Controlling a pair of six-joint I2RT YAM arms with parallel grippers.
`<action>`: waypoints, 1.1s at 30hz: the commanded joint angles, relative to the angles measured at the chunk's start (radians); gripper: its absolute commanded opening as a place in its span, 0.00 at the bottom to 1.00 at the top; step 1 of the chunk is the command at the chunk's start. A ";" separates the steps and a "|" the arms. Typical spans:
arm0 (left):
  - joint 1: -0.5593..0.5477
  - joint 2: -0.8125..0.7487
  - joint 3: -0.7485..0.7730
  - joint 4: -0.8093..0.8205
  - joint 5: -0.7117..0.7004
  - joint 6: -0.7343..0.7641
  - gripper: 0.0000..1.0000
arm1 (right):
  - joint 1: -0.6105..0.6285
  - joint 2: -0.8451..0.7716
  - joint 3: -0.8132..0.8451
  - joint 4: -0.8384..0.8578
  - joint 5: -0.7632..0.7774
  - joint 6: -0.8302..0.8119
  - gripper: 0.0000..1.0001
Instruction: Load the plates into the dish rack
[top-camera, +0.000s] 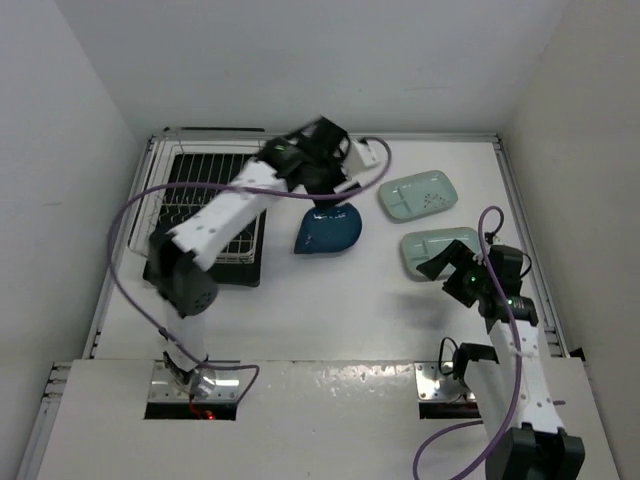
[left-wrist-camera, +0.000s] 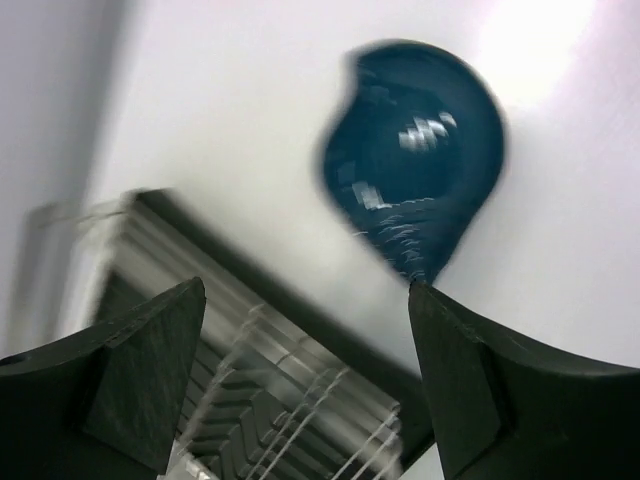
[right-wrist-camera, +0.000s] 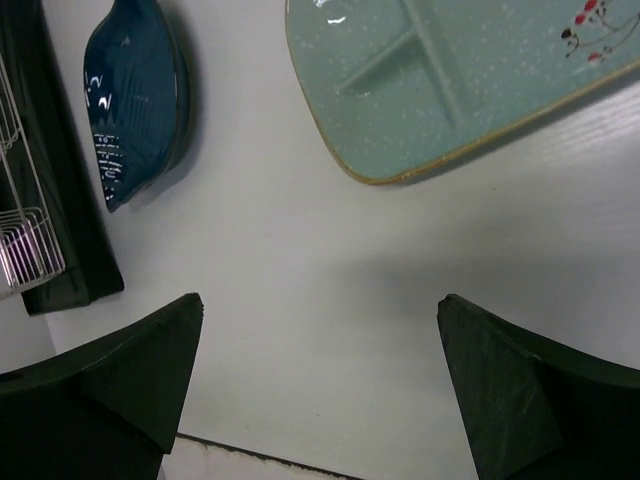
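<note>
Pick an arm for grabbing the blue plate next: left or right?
Left, I'd say. The left gripper is open right by the blue plate, which lies next to the rack. The right gripper, also open, sits by the nearer green plate, farther from both.

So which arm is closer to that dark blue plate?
Left. The left gripper is open at the far edge of the blue plate; the right gripper, also open, is well off to its right, by the nearer green plate.

Bright even light, left-wrist view motion-blurred
</note>
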 joint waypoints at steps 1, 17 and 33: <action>-0.051 0.209 0.075 -0.037 -0.043 -0.064 0.87 | 0.000 0.081 0.121 0.130 -0.010 -0.041 0.99; 0.145 0.595 0.156 0.063 0.206 -0.256 0.82 | 0.021 0.334 0.208 0.259 -0.019 -0.078 0.96; 0.205 0.693 0.070 0.053 0.414 -0.267 0.18 | 0.102 0.477 0.289 0.322 0.045 -0.068 0.96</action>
